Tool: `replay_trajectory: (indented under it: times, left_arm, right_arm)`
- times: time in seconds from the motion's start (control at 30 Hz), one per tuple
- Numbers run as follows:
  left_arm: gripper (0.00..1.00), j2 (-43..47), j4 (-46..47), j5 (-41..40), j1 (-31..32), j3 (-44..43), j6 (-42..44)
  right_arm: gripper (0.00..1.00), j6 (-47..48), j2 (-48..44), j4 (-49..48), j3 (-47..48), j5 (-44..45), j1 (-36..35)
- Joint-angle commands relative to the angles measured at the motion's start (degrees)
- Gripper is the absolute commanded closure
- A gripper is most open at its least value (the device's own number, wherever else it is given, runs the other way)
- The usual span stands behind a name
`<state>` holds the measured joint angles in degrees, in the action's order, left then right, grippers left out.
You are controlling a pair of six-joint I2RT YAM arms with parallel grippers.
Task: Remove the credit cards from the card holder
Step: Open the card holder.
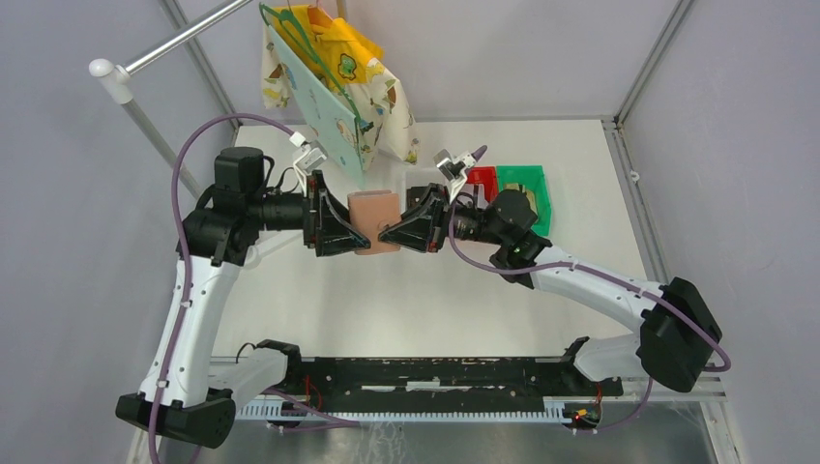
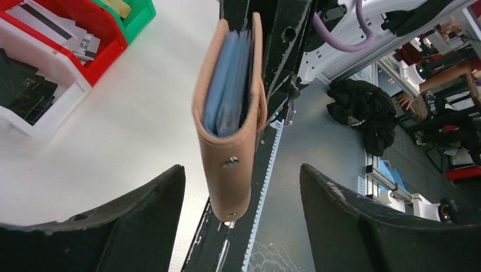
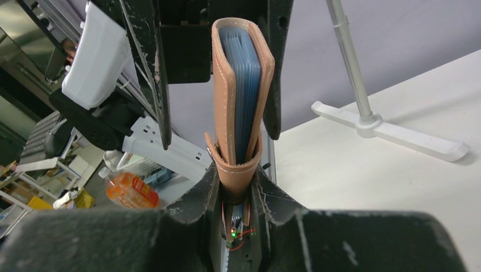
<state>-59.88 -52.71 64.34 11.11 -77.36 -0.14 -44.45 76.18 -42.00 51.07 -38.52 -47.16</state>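
Card holder, salmon-pink and folded shut, is held edge-on in the air between the two grippers, above the table. Right gripper is clamped onto one end of it, both fingers pressed against the leather where the strap flap wraps round. Light blue pockets show between the covers just past those fingertips; can't tell if any card sits in them. Left gripper is spread wide at the opposite end. The card holder hangs in the gap between its fingers, nearer one finger than the other, with bare space on both sides and no contact in the left wrist view. A small metal snap sits on the outer cover, level with the left fingertips. Credit cards lie well beyond the left fingertips, off to one side in three bins standing side by side on the table. Black ones are in the white bin, grey-silver ones in the red bin, and a gold-tan bit in the green bin. In the top view the bins are just behind the right gripper. Printed fabric bags hang from a rail above and behind the left gripper. The white foot of a stand rests on the table, far past the right fingertips.
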Motion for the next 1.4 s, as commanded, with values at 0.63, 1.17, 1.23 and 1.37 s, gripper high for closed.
replay_trajectory:
  times: [0.63,1.17,1.23,1.37]
  left_arm:
    - [0.93,1.70,1.99,-12.10,0.33,1.70,2.45]
    - [0.98,2.27,7.56,-28.93,0.55,7.95,-2.52]
    - [0.98,2.69,7.01,-29.02,0.54,8.10,-2.43]
    - [0.98,3.52,6.15,-27.82,0.57,8.04,-1.98]
  right_arm:
    - [0.40,13.39,-1.76,22.57,10.74,14.00,-2.33]
    - [0.38,21.71,8.85,55.74,32.27,60.89,-17.25]
    - [0.39,21.74,10.93,56.09,34.37,62.85,-18.65]
    - [0.43,20.92,13.24,56.62,36.46,66.34,-19.93]
